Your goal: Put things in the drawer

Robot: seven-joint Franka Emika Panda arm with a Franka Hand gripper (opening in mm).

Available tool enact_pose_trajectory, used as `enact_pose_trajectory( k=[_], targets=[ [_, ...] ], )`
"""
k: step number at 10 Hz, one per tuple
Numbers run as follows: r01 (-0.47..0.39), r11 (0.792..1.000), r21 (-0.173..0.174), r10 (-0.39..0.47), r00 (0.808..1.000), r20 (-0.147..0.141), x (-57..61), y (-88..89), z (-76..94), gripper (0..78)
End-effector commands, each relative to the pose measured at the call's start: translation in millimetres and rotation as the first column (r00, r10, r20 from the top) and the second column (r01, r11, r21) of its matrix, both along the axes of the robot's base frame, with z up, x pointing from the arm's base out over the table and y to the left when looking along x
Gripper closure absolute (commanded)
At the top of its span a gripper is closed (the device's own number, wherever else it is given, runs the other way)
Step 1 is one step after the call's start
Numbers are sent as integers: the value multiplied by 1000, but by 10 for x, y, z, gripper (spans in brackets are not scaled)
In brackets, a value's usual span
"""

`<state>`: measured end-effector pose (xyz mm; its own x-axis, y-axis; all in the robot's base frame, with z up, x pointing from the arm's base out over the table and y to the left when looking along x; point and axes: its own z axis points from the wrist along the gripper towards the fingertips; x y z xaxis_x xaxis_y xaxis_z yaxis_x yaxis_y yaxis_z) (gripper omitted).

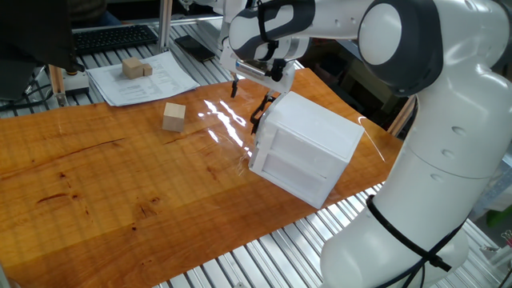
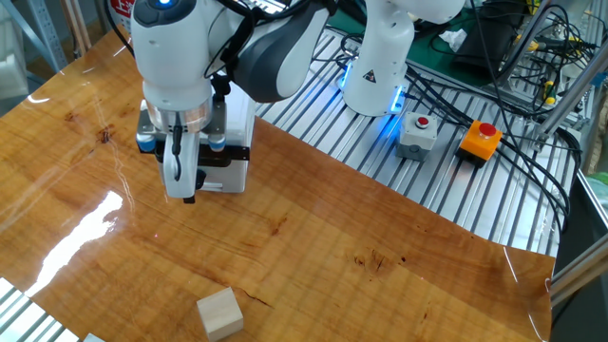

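The white cabinet [image 1: 308, 144] stands on the wooden table, its drawer shut. It also shows in the other fixed view [image 2: 233, 176], partly hidden behind my hand. My gripper [image 1: 246, 102] is open and empty, fingers pointing down just beside the cabinet; in the other fixed view my gripper [image 2: 183, 190] is seen edge-on. One beige cube [image 1: 174, 117] lies on the table to the left, apart from the gripper, and shows in the other view [image 2: 219, 313] too. Two more cubes [image 1: 137, 69] sit on paper.
Sheets of paper [image 1: 152, 84] and a keyboard [image 1: 112, 36] lie at the back left. A grey button box [image 2: 418, 133], an orange box with a red button [image 2: 480, 138] and cables sit on the slatted metal surface beyond the table edge. The robot base [image 2: 380, 57] stands there.
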<state>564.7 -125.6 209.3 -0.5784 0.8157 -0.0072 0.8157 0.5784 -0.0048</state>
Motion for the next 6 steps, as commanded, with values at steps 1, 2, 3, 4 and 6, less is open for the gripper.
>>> enact_pose_trajectory(
  k=[1, 2, 3, 4, 6],
  targets=[
    [3, 1000, 9, -3, 1000, 17, 42, 31, 36, 1],
    [4, 1000, 9, -4, 1000, 18, 47, 36, 40, 1],
    [5, 1000, 9, -5, 1000, 18, 52, 40, 43, 1],
    [9, 1000, 12, -9, 1000, 20, 58, 58, 42, 1],
    [14, 1000, 12, -14, 1000, 24, 68, 89, 39, 1]
  ],
)
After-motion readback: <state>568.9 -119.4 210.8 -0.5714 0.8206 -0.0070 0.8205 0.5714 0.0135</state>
